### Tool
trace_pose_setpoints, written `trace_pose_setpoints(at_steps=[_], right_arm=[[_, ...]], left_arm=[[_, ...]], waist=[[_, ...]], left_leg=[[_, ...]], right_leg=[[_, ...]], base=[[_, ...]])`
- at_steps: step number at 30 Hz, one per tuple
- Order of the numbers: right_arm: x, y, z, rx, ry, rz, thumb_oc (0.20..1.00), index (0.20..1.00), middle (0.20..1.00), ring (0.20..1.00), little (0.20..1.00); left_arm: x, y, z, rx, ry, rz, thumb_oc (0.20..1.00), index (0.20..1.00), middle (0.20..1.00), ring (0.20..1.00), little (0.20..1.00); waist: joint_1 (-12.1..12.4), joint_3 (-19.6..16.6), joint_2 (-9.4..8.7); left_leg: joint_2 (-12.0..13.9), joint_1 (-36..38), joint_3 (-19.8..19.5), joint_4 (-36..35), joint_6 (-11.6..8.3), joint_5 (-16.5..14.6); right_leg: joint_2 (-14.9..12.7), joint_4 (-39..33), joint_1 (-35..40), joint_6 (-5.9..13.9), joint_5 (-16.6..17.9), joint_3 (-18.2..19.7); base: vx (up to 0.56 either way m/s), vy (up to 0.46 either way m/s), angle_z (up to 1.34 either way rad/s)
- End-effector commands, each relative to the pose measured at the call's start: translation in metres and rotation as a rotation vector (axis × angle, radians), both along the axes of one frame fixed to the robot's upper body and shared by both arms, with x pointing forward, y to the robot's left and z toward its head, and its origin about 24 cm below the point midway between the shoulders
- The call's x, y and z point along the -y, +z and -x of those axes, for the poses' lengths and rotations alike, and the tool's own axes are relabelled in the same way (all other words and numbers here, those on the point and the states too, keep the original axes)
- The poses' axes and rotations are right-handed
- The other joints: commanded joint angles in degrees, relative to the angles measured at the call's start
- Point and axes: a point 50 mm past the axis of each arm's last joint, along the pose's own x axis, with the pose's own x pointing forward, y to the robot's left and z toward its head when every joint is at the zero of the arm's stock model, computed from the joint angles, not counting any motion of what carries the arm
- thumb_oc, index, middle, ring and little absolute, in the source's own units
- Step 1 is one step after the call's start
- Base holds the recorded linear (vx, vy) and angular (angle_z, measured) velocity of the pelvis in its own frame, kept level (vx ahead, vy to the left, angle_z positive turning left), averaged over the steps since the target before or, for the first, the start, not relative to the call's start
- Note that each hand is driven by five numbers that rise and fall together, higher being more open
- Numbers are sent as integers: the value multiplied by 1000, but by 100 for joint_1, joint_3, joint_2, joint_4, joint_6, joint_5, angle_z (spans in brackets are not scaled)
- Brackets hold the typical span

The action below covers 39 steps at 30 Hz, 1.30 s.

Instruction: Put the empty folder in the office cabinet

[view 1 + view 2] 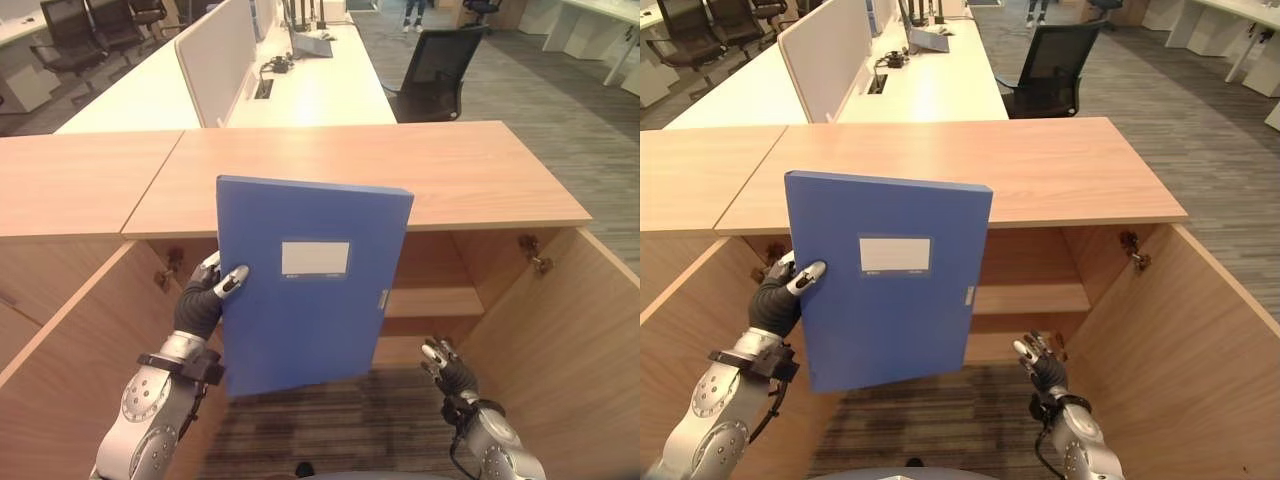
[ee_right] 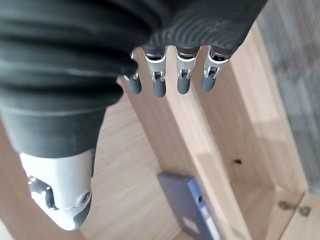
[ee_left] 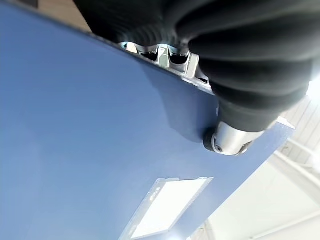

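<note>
While I am holding the blue folder (image 1: 305, 285) upright before the open cabinet (image 1: 440, 300), my left hand (image 1: 205, 295) is pinching its edge (thumb on the front); my right hand (image 1: 445, 365) is hanging free, fingers straight. Gripped one-sided, it may swing and catch the shelf (image 1: 432, 302).

Two blue plastic box folders, the held one with a white label, one open light-wood cabinet (image 1: 470, 180) with two doors, one black office chair (image 1: 435, 70) nearby and two robot hands.
</note>
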Motion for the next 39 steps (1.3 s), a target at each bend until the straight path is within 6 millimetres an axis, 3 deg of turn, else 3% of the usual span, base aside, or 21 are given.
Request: trace_pose_setpoints(at_steps=[1,2,3,7,8,11,14,17,23,31,39], right_arm=[[3,30,-23,183,-7,-47,1000,1000,1000,1000,1000],[4,36,-24,212,-5,-47,1000,1000,1000,1000,1000],[14,63,-30,347,-18,-24,1000,1000,1000,1000,1000],[23,85,-34,445,-28,27,1000,1000,1000,1000,1000],[26,99,-38,502,1,76,1000,1000,1000,1000,1000],[15,117,-41,585,100,80,1000,1000,1000,1000,1000],[4,123,-43,611,206,87,1000,1000,1000,1000,1000],[-3,123,-43,599,287,127,1000,1000,1000,1000,1000],[-20,99,-41,488,446,163,1000,1000,1000,1000,1000],[-51,71,-42,386,552,149,1000,1000,1000,1000,1000],[-77,66,-47,380,600,96,1000,1000,1000,1000,1000]], left_arm=[[0,18,-7,114,-6,35,200,200,200,200,200],[-1,15,-7,101,-2,21,200,200,200,200,200],[-10,5,-4,55,45,-47,200,200,200,200,200],[-18,0,-1,36,87,-108,200,200,200,200,200],[-21,-1,-1,38,110,-146,200,200,200,200,200],[-23,0,-3,50,119,-178,200,200,200,200,200],[-24,-2,-5,55,131,-204,200,200,200,200,200],[-24,-2,-7,63,142,-214,200,200,200,200,200],[-22,5,-13,105,157,-211,200,200,200,200,200],[0,20,-21,195,77,-161,200,200,200,200,200],[21,33,-22,257,-39,-140,200,200,200,200,200]], waist=[[5,-133,-199],[3,-134,-198],[-11,-135,-197],[-10,-134,-193],[-4,-139,-198],[17,-141,-213],[36,-149,-230],[44,-152,-240],[71,-146,-252],[91,-144,-257],[119,-127,-254]], left_leg=[[122,390,-181,29,-82,-910],[122,387,-181,29,-81,-909],[125,388,-166,29,-73,-909],[126,387,-157,29,-66,-917],[126,386,-158,29,-62,-924],[131,382,-152,29,-61,-926],[142,373,-151,29,-69,-916],[148,368,-147,29,-74,-913],[157,360,-162,29,-80,-895],[163,340,-173,29,-86,-872],[156,323,-178,29,-85,-856]], right_leg=[[-365,32,-187,374,60,-467],[-364,32,-188,374,56,-469],[-364,32,-189,370,50,-466],[-367,32,-192,369,46,-471],[-367,32,-195,367,41,-465],[-373,32,-193,367,38,-464],[-377,32,-198,360,33,-468],[-379,32,-198,357,27,-473],[-376,32,-205,348,24,-487],[-373,32,-208,340,22,-499],[-380,32,-213,347,41,-504]], base=[[0,0,0],[0,0,0],[0,0,0],[0,0,0],[0,0,0],[0,0,0],[0,0,0],[0,0,0],[0,0,0],[0,0,0],[0,0,0]])
